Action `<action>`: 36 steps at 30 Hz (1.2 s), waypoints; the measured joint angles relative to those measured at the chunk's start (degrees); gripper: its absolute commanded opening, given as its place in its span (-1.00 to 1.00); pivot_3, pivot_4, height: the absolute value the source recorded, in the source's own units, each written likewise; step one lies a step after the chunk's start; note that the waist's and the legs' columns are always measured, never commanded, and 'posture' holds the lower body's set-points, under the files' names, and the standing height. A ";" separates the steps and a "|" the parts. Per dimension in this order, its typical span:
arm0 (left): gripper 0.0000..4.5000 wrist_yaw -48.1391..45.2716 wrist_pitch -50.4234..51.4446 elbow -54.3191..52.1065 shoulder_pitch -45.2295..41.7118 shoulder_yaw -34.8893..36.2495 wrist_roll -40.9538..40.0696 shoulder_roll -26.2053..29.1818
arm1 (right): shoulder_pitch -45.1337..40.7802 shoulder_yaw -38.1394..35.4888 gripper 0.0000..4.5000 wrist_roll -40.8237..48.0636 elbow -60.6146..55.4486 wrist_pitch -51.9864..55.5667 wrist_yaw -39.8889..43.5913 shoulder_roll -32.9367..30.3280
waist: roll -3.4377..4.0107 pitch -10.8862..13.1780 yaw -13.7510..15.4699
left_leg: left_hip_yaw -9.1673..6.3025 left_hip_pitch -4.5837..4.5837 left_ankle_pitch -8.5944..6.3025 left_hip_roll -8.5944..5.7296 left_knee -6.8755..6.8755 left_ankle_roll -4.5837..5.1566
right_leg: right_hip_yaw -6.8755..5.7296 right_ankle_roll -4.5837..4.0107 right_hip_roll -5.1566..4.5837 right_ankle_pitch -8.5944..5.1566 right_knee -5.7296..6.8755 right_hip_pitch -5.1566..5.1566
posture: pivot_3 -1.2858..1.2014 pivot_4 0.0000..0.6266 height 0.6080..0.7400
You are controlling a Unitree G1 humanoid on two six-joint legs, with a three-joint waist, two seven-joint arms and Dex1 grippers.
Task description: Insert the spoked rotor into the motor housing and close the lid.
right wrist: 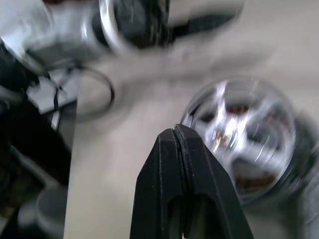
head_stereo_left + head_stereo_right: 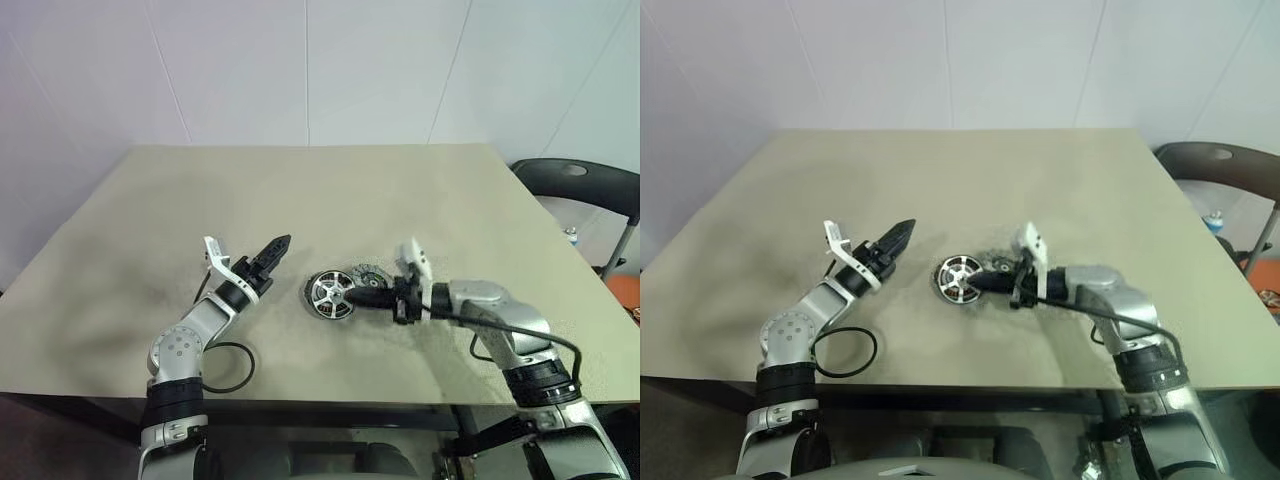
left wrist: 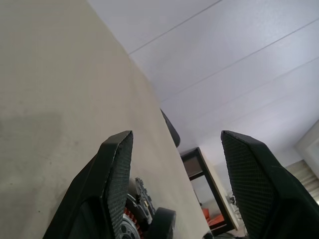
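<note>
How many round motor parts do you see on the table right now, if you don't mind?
2: the motor housing, spoked rotor seated inside, at the table's centre, and the lid just behind it, partly hidden by the right tool.

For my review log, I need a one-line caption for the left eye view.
Shut right gripper at the motor housing with the spoked rotor seated in it; open left gripper hovers beside; the lid lies behind.

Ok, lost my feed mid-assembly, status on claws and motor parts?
Left claw open, empty, above the table. Right claw shut, tip at the motor housing, spoked rotor seated inside. Lid behind it, not on. Nothing in the way.
</note>
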 measured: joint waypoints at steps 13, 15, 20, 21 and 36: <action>0.34 -7.36 -8.88 3.34 -0.53 1.88 6.73 9.33 | -1.28 3.63 -1.00 -6.15 3.05 -1.38 -4.81 3.16 | -0.06 0.03 0.08 | 0.02 -0.04 0.00 0.01 -0.04 0.00 | 0.03 -0.01 0.02 0.01 -0.02 -0.07 | 0.03 -1.00 1.00; 0.34 -7.87 -9.41 4.21 -0.60 2.17 7.22 9.67 | -1.31 3.71 -1.00 -6.54 3.07 -2.00 -5.50 3.97 | -0.07 0.04 0.10 | 0.02 -0.04 0.00 0.01 -0.04 0.01 | 0.03 -0.01 0.02 0.01 -0.03 -0.07 | 0.03 -1.00 1.00; 0.34 -8.55 -9.72 4.77 -0.61 2.06 7.66 9.28 | -2.16 3.91 -1.00 -7.90 4.16 -4.24 -6.69 5.23 | -0.09 0.04 0.02 | 0.02 0.04 0.00 0.03 -0.04 0.00 | 0.02 0.00 0.04 0.01 0.01 -0.02 | 0.03 -1.00 1.00; 0.34 -8.57 -10.03 4.78 -0.61 1.93 7.80 8.96 | -2.22 3.91 -1.00 -8.00 4.29 -4.47 -6.80 5.41 | -0.09 0.04 0.02 | 0.02 0.05 0.00 0.03 -0.04 0.00 | 0.03 0.00 0.04 0.01 0.01 -0.01 | 0.03 -1.00 1.00; 0.34 -8.75 -10.61 4.90 -0.60 1.62 9.19 7.92 | -3.84 2.97 -1.00 -8.76 7.66 -9.81 -10.13 8.35 | -0.09 0.04 -0.02 | 0.02 0.12 0.01 0.07 -0.03 -0.01 | 0.08 -0.05 0.13 0.04 0.03 0.02 | 0.03 -1.00 1.00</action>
